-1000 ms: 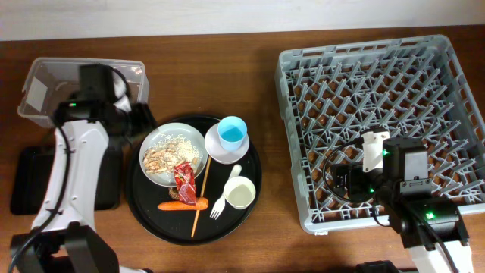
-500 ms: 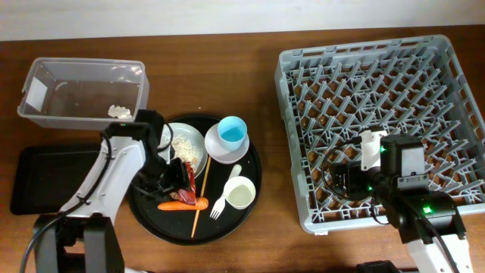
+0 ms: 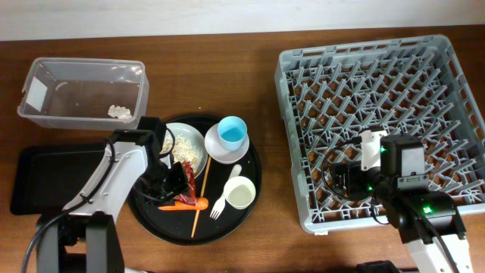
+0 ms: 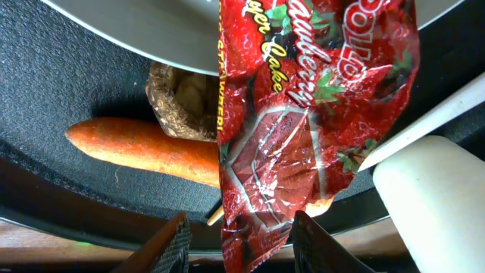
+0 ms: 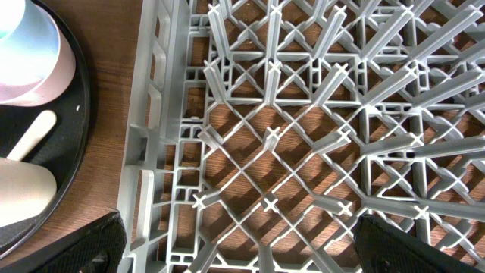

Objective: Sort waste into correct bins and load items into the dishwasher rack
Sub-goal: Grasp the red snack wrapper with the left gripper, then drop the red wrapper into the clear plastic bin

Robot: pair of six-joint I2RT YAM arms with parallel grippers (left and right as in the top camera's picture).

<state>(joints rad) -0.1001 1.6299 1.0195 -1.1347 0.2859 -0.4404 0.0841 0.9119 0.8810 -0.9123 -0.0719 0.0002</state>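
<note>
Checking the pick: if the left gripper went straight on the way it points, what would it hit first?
Most likely the red wrapper, lying right between the left gripper's open fingers. The carrot shows partly under it, though depth is hard to judge.

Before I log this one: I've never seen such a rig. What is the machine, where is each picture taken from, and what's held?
Two robot arms work at a table, each ending in a two-finger gripper. One picture looks straight down from above; the other two come from a camera on each wrist. At left are a clear tub holding a tissue wad and a flat black tray. The round black tray carries a plate of rice scraps, a blue cup, a white cup, a fork, a carrot and a red wrapper. The grey rack is at right. The left gripper is open, fingers either side of the wrapper; the right gripper hangs open and empty over the rack.
</note>
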